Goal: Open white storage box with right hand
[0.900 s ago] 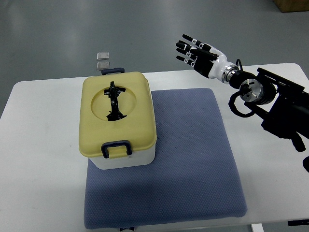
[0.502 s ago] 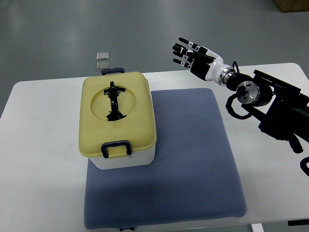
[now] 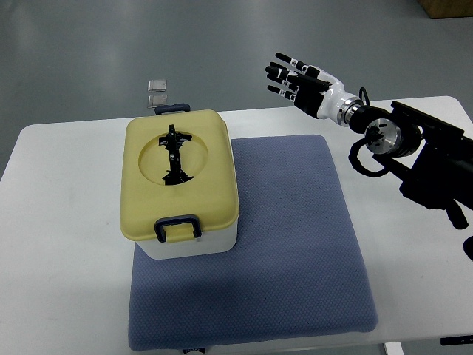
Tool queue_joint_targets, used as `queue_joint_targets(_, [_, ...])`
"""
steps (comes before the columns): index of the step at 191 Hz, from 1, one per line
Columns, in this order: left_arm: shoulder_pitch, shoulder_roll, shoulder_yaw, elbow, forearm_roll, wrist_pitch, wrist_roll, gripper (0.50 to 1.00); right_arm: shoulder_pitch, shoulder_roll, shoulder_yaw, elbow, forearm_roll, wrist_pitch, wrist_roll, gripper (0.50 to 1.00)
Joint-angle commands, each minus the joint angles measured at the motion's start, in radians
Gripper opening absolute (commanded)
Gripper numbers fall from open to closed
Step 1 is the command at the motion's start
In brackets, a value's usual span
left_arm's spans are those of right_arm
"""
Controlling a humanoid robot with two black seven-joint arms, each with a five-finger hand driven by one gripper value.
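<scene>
Fingers spread and empty, the right hand (image 3: 299,80) hovers upper right, well apart from the rigid-looking white storage box (image 3: 181,185), likely best opened at its front latch (image 3: 178,227).

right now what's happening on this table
A humanoid robot is set to open a storage box: white body, yellow lid, both dark latches shut. It sits on the left part of a blue mat on a white table. The right hand hovers beyond the table's far edge, up and to the right of the box, fingers spread, touching nothing. No left arm is in view.
</scene>
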State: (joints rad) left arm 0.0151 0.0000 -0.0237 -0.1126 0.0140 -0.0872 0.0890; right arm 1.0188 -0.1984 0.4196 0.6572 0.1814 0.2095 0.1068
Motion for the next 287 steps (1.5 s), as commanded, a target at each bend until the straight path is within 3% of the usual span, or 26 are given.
queue_joint_targets(1, [0.0, 0.0, -0.001, -0.001, 0.0, 0.001, 0.0, 1.0, 0.011, -0.006, 0.002, 0.001, -0.023, 0.002, 0.004, 0.924])
queue_joint_targets(69, [0.0, 0.0, -0.001, -0.001, 0.0, 0.0, 0.0, 1.0, 0.064, -0.029, -0.005, 0.036, -0.211, 0.011, 0.014, 0.921])
queue_joint_targets(149, [0.0, 0.0, -0.001, -0.001, 0.0, 0.0, 0.0, 1.0, 0.167, -0.091, -0.087, 0.064, -0.519, 0.114, 0.1, 0.917])
queue_joint_targets(195, [0.0, 0.0, -0.001, -0.001, 0.0, 0.0, 0.0, 1.0, 0.248, -0.098, -0.134, 0.085, -0.818, 0.137, 0.18, 0.919])
queue_joint_targets(241, [0.0, 0.0, -0.001, -0.001, 0.0, 0.0, 0.0, 1.0, 0.349, -0.108, -0.173, 0.14, -1.086, 0.231, 0.267, 0.921])
queue_joint_targets(287, [0.0, 0.0, -0.001, -0.001, 0.0, 0.0, 0.0, 1.0, 0.461, -0.098, -0.259, 0.213, -1.246, 0.254, 0.287, 0.924])
